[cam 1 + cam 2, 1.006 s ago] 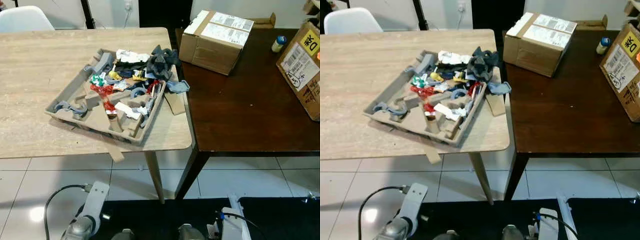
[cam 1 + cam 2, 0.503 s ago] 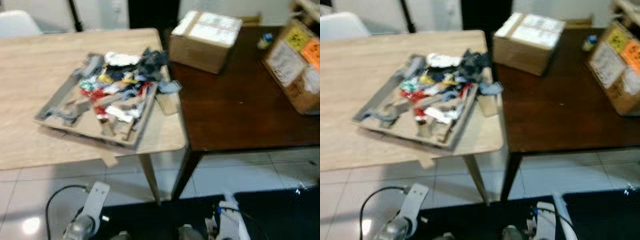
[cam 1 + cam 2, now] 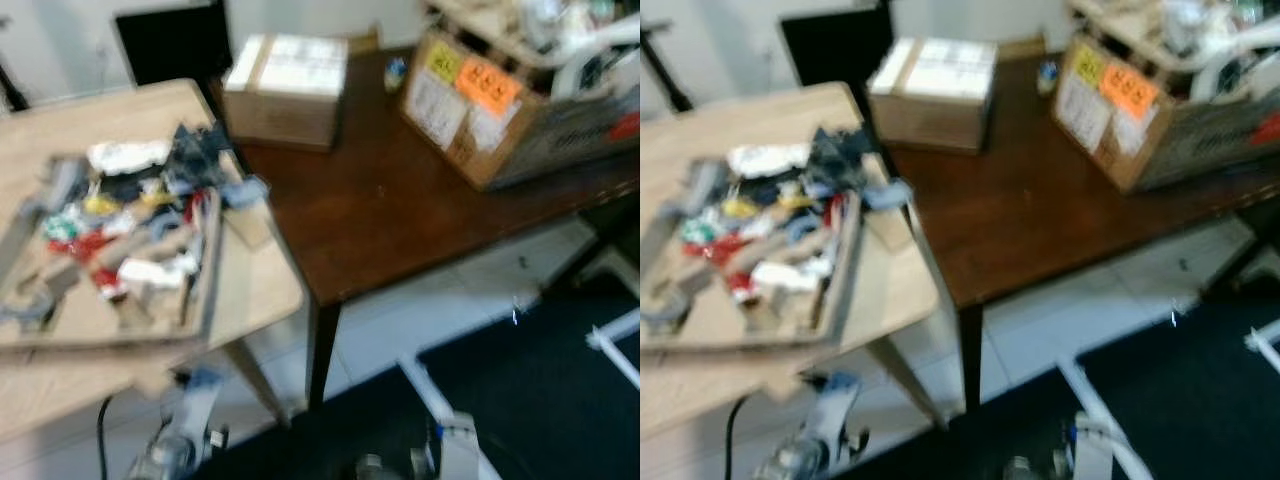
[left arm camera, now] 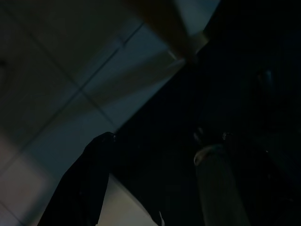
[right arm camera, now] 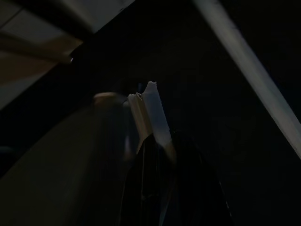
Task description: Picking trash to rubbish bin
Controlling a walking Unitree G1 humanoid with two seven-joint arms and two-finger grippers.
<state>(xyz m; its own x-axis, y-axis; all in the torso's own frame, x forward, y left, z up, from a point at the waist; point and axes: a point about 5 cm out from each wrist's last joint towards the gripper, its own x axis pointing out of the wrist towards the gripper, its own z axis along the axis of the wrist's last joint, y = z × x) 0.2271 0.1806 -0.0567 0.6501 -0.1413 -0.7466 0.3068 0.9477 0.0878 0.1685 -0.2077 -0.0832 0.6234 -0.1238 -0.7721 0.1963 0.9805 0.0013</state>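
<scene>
The trash [image 3: 120,215] lies heaped in a cardboard tray [image 3: 205,275] on the light wooden table [image 3: 895,285] at the left of the scene; a dark table [image 3: 400,210] stands to its right, carrying a closed box [image 3: 285,90] at the far side and an open box with orange labels [image 3: 470,110]; no bin can be made out. Both arms hang low by the floor, near the camera; the left arm [image 3: 185,445] sits almost under the tray, so it is likely the nearer one to reach up and forward. The right gripper [image 5: 157,155] pinches a pale scrap [image 5: 150,113] between its fingers; whether the left gripper [image 4: 141,188] is spread or closed I cannot tell in the dark.
</scene>
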